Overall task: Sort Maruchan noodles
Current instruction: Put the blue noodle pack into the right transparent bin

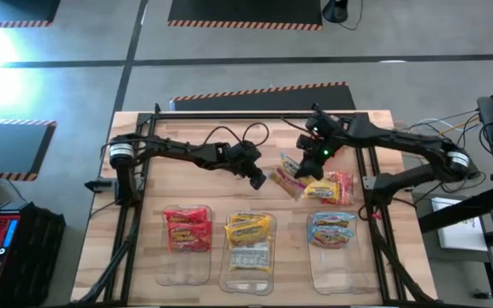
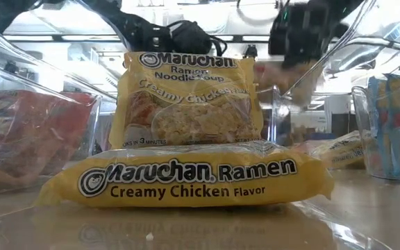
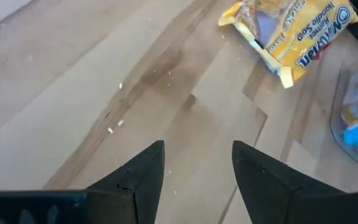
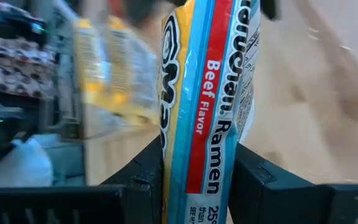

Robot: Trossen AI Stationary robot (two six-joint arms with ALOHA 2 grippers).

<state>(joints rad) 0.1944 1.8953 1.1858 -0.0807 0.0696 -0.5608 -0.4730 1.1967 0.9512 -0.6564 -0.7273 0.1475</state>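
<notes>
Grey workshop floor with striped hazard mats all round, and in the middle of it the wooden table point(image 1: 135, 231) where both dark arms are reaching in from either side. Along the near edge sit three clear bins: the left bin point(image 1: 185, 267) has red packets point(image 1: 187, 228) in it, the middle bin point(image 1: 248, 272) holds yellow Creamy Chicken packets point(image 1: 248, 229), one lying flat and another propped up behind it in the low view, and the right bin point(image 1: 336, 265) carries light blue packets point(image 1: 332, 228).

Over to the right gripper point(image 4: 199, 163), which hangs above the loose pile behind the right bin. It's clamped on a packet: a Beef Flavor packet point(image 4: 207, 81), blue and red along its edge, standing upright and squeezed between the two dark fingers point(image 4: 143, 174), touching both. From above that packet sticks out to the left of the fingers, and I'd say it's probably just above the loose heap.

That heap point(image 1: 315, 184) lies on the bare wood between the arms and the right bin, a few packets overlapping, yellow and reddish tones among them.

The left gripper point(image 3: 196, 171) sits over the middle of the table, behind the middle bin. Its fingers stand apart with nothing between them, just bare wood beneath, and a yellow packet point(image 3: 291, 37) lies on the table some way ahead of it
</notes>
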